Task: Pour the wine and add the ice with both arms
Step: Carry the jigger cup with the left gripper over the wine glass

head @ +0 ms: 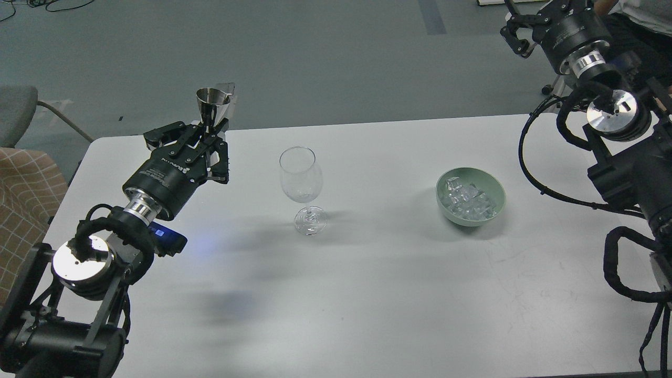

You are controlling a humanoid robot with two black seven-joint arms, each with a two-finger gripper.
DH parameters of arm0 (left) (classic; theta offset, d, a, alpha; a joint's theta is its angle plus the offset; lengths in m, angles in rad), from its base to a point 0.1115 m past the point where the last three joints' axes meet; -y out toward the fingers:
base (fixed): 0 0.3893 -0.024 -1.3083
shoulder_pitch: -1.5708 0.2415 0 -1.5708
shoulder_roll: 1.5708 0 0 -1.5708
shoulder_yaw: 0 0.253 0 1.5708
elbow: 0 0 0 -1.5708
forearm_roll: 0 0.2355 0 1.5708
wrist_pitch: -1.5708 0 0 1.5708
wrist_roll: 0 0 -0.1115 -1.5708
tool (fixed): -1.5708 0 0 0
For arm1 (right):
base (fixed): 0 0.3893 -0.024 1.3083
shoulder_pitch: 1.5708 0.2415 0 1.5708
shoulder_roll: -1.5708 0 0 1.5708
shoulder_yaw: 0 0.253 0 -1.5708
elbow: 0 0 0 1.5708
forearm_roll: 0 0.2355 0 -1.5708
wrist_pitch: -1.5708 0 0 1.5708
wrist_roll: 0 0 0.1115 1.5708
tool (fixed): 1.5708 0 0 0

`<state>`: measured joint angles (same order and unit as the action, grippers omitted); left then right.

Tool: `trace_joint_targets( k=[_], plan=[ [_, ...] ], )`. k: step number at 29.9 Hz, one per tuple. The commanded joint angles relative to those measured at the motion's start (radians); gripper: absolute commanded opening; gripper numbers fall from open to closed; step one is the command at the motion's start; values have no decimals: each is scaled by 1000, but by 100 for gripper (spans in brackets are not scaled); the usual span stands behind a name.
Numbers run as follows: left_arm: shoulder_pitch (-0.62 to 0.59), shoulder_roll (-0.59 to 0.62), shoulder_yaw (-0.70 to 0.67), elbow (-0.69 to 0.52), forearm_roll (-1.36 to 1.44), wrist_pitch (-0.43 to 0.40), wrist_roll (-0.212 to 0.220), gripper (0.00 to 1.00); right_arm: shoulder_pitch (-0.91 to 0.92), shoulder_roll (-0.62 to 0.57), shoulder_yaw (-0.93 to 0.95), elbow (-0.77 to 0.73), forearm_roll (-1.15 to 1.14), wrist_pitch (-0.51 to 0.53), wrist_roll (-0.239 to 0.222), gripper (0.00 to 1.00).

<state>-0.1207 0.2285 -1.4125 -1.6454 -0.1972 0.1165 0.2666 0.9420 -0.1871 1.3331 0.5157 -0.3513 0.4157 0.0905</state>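
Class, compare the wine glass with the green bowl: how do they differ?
The wine glass is clear, tall and stemmed; the green bowl is opaque, low and wide. The glass looks nearly empty; the bowl holds ice cubes. Both stand upright on the white table.
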Motion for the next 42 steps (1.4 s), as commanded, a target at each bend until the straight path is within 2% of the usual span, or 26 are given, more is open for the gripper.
trace_joint_targets(
  k=[1, 10, 20, 31, 42],
  plan=[
    [19, -14, 36, -14, 82, -4, -1, 0, -2, 0, 0, 0, 0, 0, 0, 100],
    [26, -46, 83, -8, 177, -4, 2, 0, -22, -17, 0, 24, 0, 0, 0, 100],
    [24, -24, 112, 36, 321, -24, 9, 0, -31, -25, 0, 40, 0, -1, 0, 100],
    [13, -17, 113, 24, 348, -40, 14, 0, -38, -23, 1, 44, 0, -1, 0, 100],
    [-10, -6, 178, 27, 456, -40, 13, 0, -38, -26, 3, 44, 2, -1, 0, 100]
  ],
)
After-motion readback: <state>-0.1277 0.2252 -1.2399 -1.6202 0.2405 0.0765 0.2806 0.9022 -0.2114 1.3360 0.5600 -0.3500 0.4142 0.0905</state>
